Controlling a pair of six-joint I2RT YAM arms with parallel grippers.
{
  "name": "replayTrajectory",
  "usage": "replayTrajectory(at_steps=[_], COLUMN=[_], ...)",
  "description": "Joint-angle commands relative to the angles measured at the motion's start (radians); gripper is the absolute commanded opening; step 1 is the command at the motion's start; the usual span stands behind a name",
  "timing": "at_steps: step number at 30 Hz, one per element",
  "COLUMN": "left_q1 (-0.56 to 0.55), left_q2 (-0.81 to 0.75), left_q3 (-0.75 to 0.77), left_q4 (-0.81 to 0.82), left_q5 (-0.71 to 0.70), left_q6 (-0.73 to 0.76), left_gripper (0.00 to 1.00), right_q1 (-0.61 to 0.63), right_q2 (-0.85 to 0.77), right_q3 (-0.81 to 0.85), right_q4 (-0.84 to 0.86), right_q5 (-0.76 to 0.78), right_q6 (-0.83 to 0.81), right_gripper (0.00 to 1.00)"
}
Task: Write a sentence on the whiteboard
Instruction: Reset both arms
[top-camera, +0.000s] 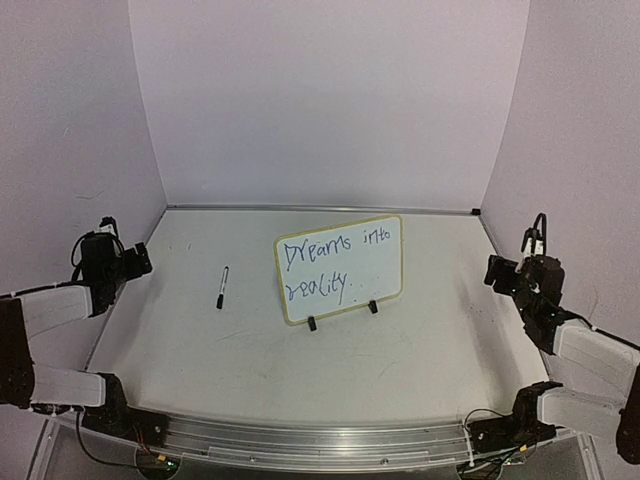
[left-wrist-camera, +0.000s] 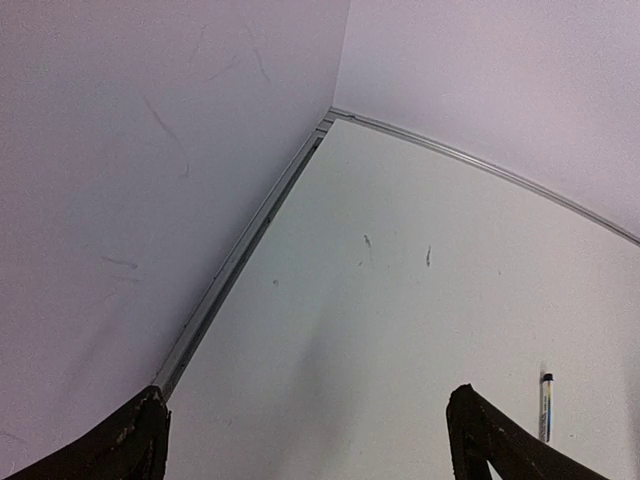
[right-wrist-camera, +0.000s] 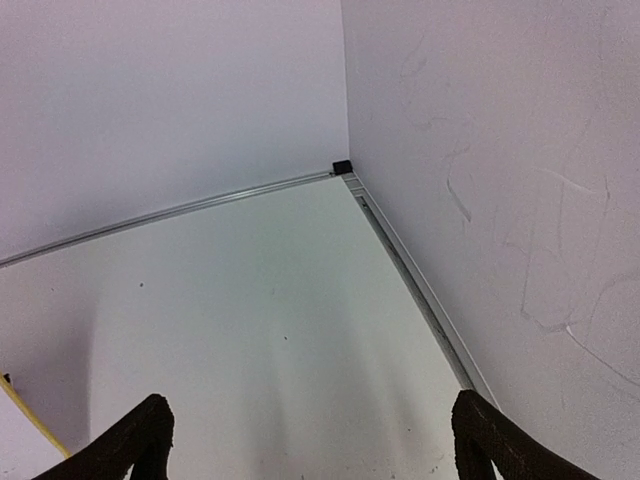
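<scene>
The whiteboard (top-camera: 340, 268) stands upright on two black clip feet in the middle of the table, tilted a little. It carries the sentence (top-camera: 335, 262) in blue script, "Dreams into" above "reality." A black marker (top-camera: 222, 286) lies flat on the table left of the board; its rear end shows in the left wrist view (left-wrist-camera: 546, 405). My left gripper (top-camera: 140, 262) is open and empty at the far left edge, well apart from the marker. My right gripper (top-camera: 497, 272) is open and empty at the far right edge. The board's yellow corner (right-wrist-camera: 25, 415) shows in the right wrist view.
Pale lilac walls close in the table on the left, back and right, with a metal rail (top-camera: 320, 209) along their foot. A metal bar (top-camera: 310, 440) runs along the near edge between the arm bases.
</scene>
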Motion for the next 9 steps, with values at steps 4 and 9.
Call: replayTrajectory(at_steps=[4,9], left_q1=[-0.002,-0.002], left_q2=[-0.014,-0.019], left_q3=[-0.045,-0.055], left_q4=[0.117,0.134], left_q5=[-0.077,-0.082], left_q6=[0.018,0.022], left_gripper=[0.96,0.97], right_q1=[0.0,0.001], right_q2=[0.022,0.015], right_q3=[-0.101,-0.105], right_q4=[0.148,0.154], right_q5=[0.079,0.089], right_q6=[0.009,0.002], right_gripper=[0.92,0.92])
